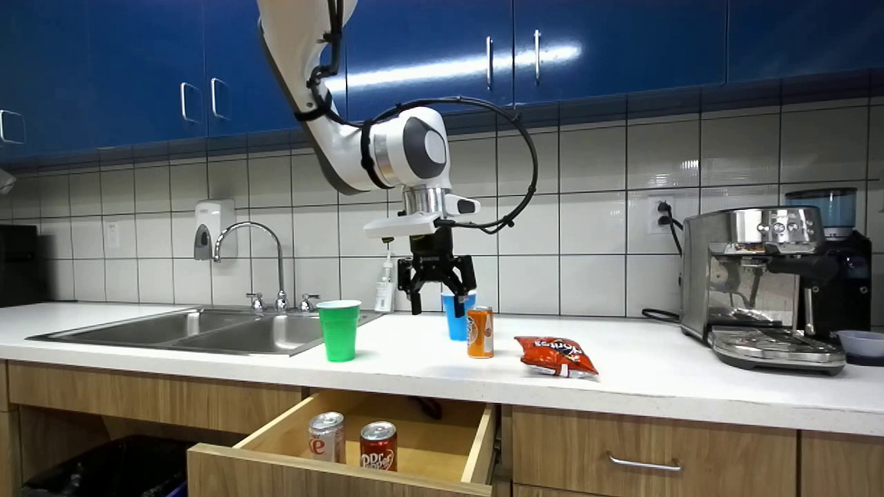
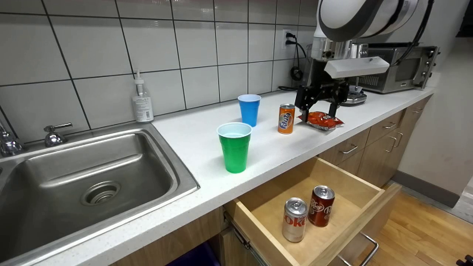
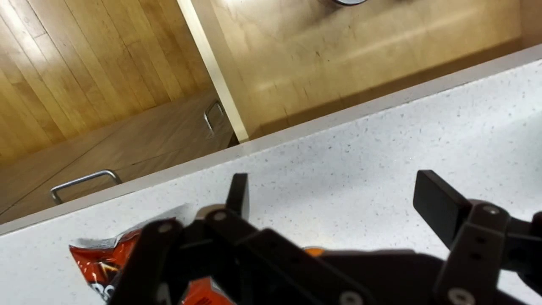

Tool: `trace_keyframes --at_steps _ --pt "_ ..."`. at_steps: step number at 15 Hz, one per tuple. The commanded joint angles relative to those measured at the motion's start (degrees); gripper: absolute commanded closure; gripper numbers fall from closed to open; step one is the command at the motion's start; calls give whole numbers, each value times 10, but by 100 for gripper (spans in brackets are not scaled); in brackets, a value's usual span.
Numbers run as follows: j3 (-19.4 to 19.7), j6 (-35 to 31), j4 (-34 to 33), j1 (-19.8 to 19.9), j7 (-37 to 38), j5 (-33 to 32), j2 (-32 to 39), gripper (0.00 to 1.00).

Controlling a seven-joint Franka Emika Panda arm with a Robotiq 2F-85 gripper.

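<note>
Above the white counter my gripper (image 1: 438,306) hangs pointing down, its fingers wide apart with mostly counter surface showing between them in the wrist view. Nearest to it is an upright orange Fanta can (image 2: 286,119); just a sliver of it (image 3: 314,251) shows past the gripper body. A red Doritos bag (image 1: 556,356) lies flat beside the can, partly covered by a finger in the wrist view. Behind stands a blue cup (image 2: 249,110), and toward the sink a green cup (image 2: 235,147). Below, an open drawer holds a Coke can (image 2: 295,220) and a Dr Pepper can (image 2: 321,206), both upright.
The pulled-out drawer (image 1: 331,476) juts beyond the counter's front edge. A double steel sink (image 1: 207,331) with a faucet lies to one side, a soap bottle (image 2: 142,101) near it. An espresso machine (image 1: 760,276) stands farther along the counter; blue cabinets (image 1: 428,41) hang above.
</note>
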State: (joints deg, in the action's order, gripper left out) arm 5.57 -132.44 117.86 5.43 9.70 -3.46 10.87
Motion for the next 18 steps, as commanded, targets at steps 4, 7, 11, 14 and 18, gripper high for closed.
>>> trace_keyframes --at_steps 4,7,11,14,18 --pt "15 18 -89 0 36 10 62 0" --pt "20 19 -121 0 41 7 86 0" --pt "23 20 -164 2 39 11 119 0" --pt "24 19 -201 4 34 17 145 0" --pt "24 24 -249 6 33 27 179 0"
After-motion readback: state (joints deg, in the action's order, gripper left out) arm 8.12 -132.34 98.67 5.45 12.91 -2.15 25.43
